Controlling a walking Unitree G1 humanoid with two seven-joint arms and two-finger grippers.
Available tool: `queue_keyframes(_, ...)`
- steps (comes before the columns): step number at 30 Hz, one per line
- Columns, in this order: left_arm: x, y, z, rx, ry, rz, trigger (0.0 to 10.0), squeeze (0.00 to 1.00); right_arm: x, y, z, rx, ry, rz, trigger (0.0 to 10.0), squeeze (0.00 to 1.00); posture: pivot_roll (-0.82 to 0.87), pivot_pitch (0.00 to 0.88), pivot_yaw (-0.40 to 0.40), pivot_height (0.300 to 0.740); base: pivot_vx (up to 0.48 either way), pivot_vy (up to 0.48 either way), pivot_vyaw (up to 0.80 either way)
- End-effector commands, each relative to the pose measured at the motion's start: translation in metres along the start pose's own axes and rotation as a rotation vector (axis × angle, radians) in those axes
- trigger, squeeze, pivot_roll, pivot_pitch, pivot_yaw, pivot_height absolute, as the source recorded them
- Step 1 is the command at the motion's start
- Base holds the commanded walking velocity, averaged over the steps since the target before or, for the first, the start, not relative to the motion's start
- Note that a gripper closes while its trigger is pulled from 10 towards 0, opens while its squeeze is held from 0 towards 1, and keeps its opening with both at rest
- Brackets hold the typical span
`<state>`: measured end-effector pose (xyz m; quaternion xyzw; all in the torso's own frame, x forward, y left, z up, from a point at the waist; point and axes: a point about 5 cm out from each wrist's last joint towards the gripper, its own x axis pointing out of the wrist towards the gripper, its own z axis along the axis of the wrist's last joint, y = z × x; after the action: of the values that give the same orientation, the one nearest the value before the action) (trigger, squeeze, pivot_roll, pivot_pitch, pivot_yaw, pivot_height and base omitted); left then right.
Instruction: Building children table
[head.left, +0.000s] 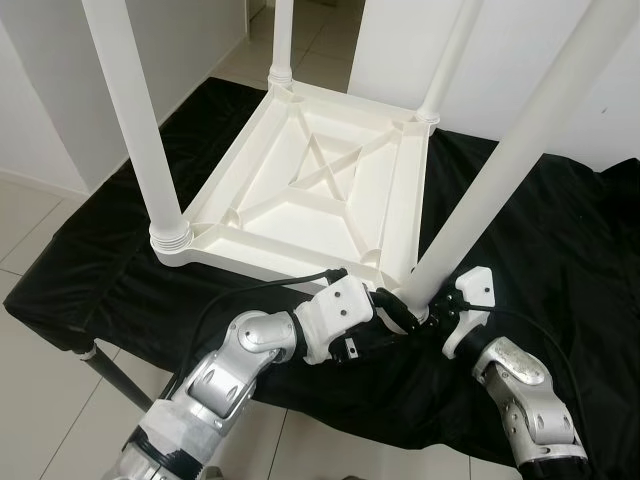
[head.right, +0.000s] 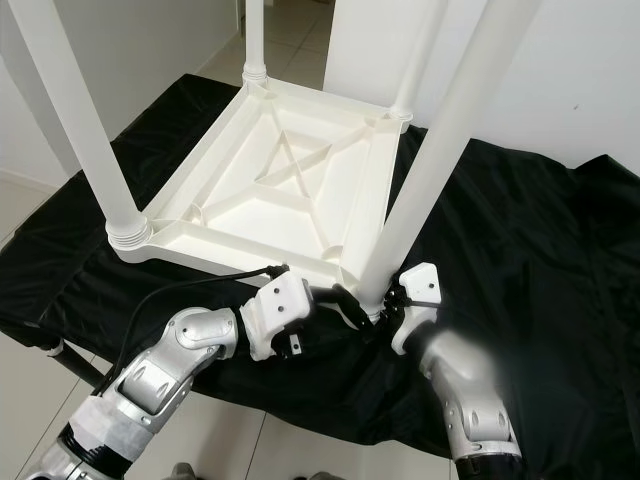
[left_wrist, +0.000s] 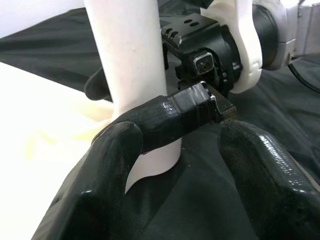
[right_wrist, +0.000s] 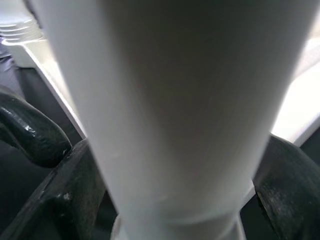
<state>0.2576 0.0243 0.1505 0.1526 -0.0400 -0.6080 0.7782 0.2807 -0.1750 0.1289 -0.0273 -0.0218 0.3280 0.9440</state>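
A white plastic children's table (head.left: 270, 262) lies upside down on a black cloth (head.left: 560, 250). Three white legs stand in its corners: near left (head.left: 130, 110), far left (head.left: 283, 40) and far right (head.left: 450, 55). A fourth leg (head.left: 500, 170) leans in at the near right corner. My right gripper (right_wrist: 170, 190) is shut on this leg near its base, a finger (right_wrist: 40, 135) on each side. My left gripper (left_wrist: 185, 165) is open beside the same base. Neither of its fingers (left_wrist: 100, 185) touches the leg (left_wrist: 130, 75).
The black cloth covers a low stand with a dark metal leg (head.left: 110, 375) at the near left. Pale floor tiles (head.left: 40, 400) surround it. White walls (head.left: 40, 120) and a doorway lie behind the table.
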Motion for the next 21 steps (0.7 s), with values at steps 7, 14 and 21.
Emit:
queue_keyframes(7,-0.004,-0.001,-0.007,0.015,0.035,0.010,10.0,0.00,0.009,-0.004,-0.003,-0.031,0.015,0.074,5.5,0.00,0.06,0.085,-0.105,0.740,0.000,0.000,0.00)
queue_keyframes(14,-0.013,0.003,-0.011,0.030,0.056,0.025,10.0,0.00,0.010,-0.004,-0.005,-0.034,0.010,0.082,0.0,0.00,0.04,0.077,-0.113,0.740,0.000,0.000,0.00)
queue_keyframes(21,-0.016,0.009,-0.012,0.036,0.062,0.038,10.0,0.00,0.005,-0.005,-0.003,-0.036,-0.002,0.077,0.0,0.00,0.02,0.082,-0.103,0.740,0.000,0.000,0.00)
